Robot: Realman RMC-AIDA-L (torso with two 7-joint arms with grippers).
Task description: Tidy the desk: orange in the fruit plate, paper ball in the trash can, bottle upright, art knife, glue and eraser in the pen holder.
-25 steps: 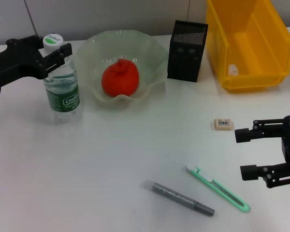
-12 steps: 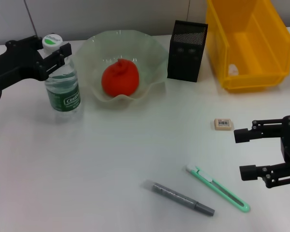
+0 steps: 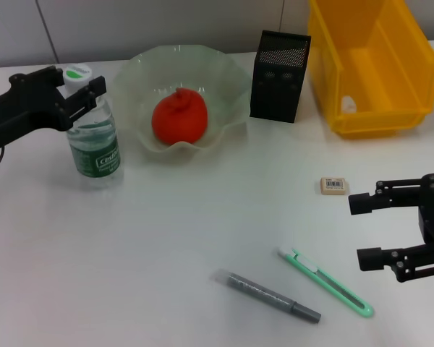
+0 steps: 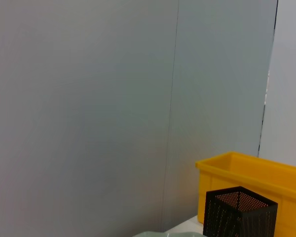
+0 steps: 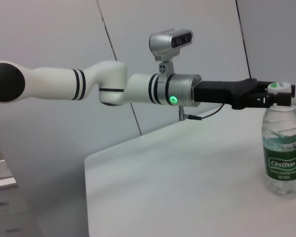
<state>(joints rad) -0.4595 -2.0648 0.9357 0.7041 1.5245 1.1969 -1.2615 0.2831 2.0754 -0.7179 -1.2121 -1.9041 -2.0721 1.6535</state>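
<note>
Head view shows our left gripper [image 3: 87,92] with fingers around the upright bottle [image 3: 94,135] neck beside the fruit plate [image 3: 230,79], so we should release it gently; right gripper [image 3: 362,231] waits open near the eraser [image 3: 333,186].

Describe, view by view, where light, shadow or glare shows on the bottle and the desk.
Head view: even light, the bottle casting only a faint shadow on the white desk, no harsh glare. Right wrist view: soft highlights on the bottle's clear upper half, left gripper at its cap. Left wrist view: plain, evenly lit wall, bottle absent.
</note>
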